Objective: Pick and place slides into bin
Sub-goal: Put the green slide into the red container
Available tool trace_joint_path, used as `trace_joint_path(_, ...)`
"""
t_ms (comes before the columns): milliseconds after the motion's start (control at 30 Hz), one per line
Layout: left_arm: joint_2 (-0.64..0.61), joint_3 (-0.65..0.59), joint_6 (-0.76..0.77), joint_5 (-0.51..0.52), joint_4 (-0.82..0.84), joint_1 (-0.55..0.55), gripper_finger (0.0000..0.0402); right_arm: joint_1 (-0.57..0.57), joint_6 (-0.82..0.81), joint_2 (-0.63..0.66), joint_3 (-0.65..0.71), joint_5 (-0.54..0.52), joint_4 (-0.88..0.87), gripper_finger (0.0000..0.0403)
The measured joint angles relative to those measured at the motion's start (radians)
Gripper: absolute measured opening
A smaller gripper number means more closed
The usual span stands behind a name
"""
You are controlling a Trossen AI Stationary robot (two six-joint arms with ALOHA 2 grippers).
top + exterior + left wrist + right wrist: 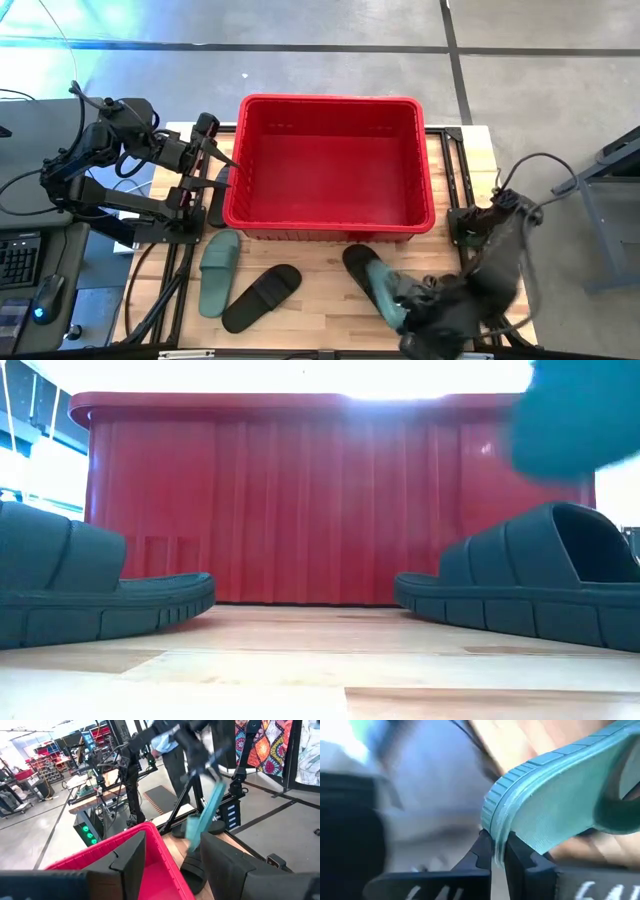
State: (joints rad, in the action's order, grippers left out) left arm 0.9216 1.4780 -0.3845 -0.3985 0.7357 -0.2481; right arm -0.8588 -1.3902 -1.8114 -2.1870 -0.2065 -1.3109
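High view shows the worktop (330,290) of pale wood with the red bin (328,165) standing at its centre and toward 12 o'clock; what shows of its inside holds nothing. From the bin, three slides lie on the wood toward 6 and 7 o'clock. A sage-green slide (219,270) lies at 7 o'clock, just beside a black slide (262,297) that is angled next to it. Another black slide (362,270) lies at 5 o'clock, close to the bin's near wall. Over that one, a second sage-green slide (388,295) is lifted off the wood, tilted. The right gripper (497,851) holds it: its jaws are pressed on the edge of the sole, pinching the rim at one end, as the right wrist view shows plainly. The right arm reaches in from 4 o'clock. The left gripper (222,155) waits at 9 o'clock of the bin, just outside its short wall, with its jaws spread apart and nothing between them.
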Motion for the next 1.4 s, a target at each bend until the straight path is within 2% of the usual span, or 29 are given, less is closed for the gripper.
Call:
trace_joint_path(133, 0.000, 0.000, -0.004, 0.000, 0.000, 0.000, 0.0172, -0.037, 0.223, 0.000, -0.159, -0.240, 0.066, 0.0000)
trace_joint_path(267, 0.000, 0.000, -0.005, 0.000, 0.000, 0.000, 0.0172, -0.035, 0.491, 0.061, -0.124, -0.491, 0.115, 0.0000)
trace_joint_path(433, 0.000, 0.000, -0.005, 0.008, 0.001, 0.000, 0.0172, 0.043, 0.647, 0.087, -0.120, -0.742, -0.083, 0.0000)
trace_joint_path(500, 0.000, 0.000, -0.004, 0.009, 0.000, 0.000, 0.0172, 0.096, 0.658, 0.085, -0.119, -0.777, -0.222, 0.0000)
trace_joint_path(567, 0.000, 0.000, -0.004, 0.009, 0.000, 0.000, 0.0172, 0.177, 0.670, 0.085, -0.099, -0.730, -0.259, 0.0000)
trace_joint_path(700, 0.000, 0.000, -0.004, 0.018, 0.001, 0.000, 0.0172, 0.352, 0.834, 0.095, -0.003, -0.536, -0.230, 0.0000)
trace_joint_path(867, 0.000, 0.000, -0.004, 0.021, 0.001, 0.000, 0.0172, 0.546, 0.917, 0.102, 0.167, -0.402, -0.244, 0.0000)
trace_joint_path(1200, 0.000, 0.000, 0.000, 0.030, 0.017, 0.000, 0.0172, 0.854, 1.007, 0.119, 0.441, -0.283, -0.226, 0.0000)
trace_joint_path(1300, 0.000, 0.000, 0.000, 0.032, 0.051, 0.000, 0.0172, 0.914, 1.015, 0.119, 0.533, -0.207, -0.169, 0.0000)
trace_joint_path(1400, 0.000, 0.000, 0.001, 0.050, 0.091, 0.000, 0.0172, 0.946, 1.027, 0.119, 0.628, -0.191, -0.108, 0.0000)
